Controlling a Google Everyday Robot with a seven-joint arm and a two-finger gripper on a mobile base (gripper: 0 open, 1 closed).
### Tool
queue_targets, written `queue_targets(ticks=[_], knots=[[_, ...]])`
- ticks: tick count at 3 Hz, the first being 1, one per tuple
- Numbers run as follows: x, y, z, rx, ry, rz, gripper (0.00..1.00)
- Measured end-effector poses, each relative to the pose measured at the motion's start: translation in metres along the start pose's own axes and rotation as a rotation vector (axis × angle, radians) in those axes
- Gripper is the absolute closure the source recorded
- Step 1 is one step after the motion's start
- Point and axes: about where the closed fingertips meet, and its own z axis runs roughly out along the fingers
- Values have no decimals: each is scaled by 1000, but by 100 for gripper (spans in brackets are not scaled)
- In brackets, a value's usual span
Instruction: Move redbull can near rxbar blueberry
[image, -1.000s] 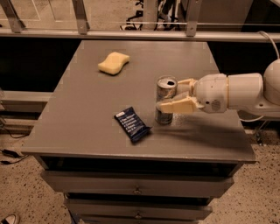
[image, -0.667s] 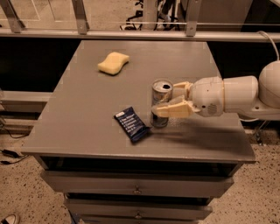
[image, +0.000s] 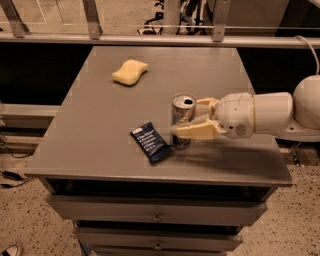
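Note:
The redbull can (image: 182, 118) stands upright on the grey table (image: 100, 130), its silver top with the pull-tab opening facing up. My gripper (image: 192, 120) reaches in from the right and is opening around the can, with one cream finger (image: 192, 131) across its front and the other behind it. The rxbar blueberry (image: 151, 142), a dark navy wrapper with white text, lies flat just left of the can, its right end close to the can's base.
A pale yellow sponge (image: 130, 71) lies at the back left of the table. A metal railing (image: 160, 40) runs behind the table. Drawers (image: 157, 210) sit below the front edge. My white arm (image: 270, 114) spans the right side.
My gripper has carried the can leftward and slightly toward the front, so it now stands right beside the blue bar. The bar and sponge have not moved.

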Motion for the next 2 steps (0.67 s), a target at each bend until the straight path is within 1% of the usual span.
queue_targets(ticks=[1,2], knots=[[3,6,-1,0,-19,4,8],[3,7,-3,4,-28,9,0]])
